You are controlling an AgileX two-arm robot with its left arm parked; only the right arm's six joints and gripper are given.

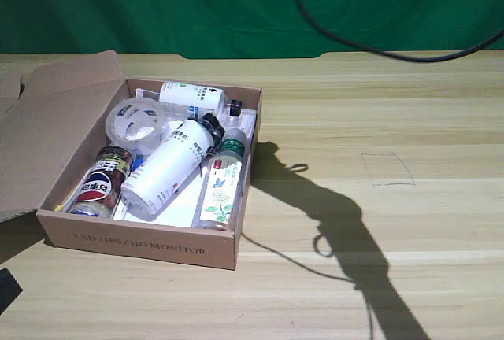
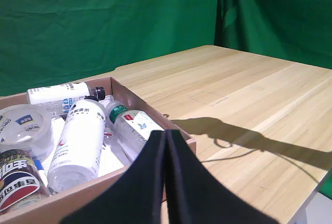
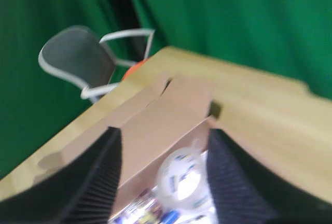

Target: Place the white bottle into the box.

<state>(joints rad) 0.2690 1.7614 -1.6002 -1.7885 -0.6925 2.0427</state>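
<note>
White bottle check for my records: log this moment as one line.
white bottle: lying in box | right gripper: open, empty, above box | task: placed

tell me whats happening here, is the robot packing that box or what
Pretty much. The white bottle already lies on its side inside the box, among a round clear plastic tub, a shorter white bottle, a slim clear bottle with a green cap and a Pepsi-labelled container. The right gripper is open and holds nothing; in the right wrist view it looks down over the box. Only the arm's shadow falls across the table.
</note>
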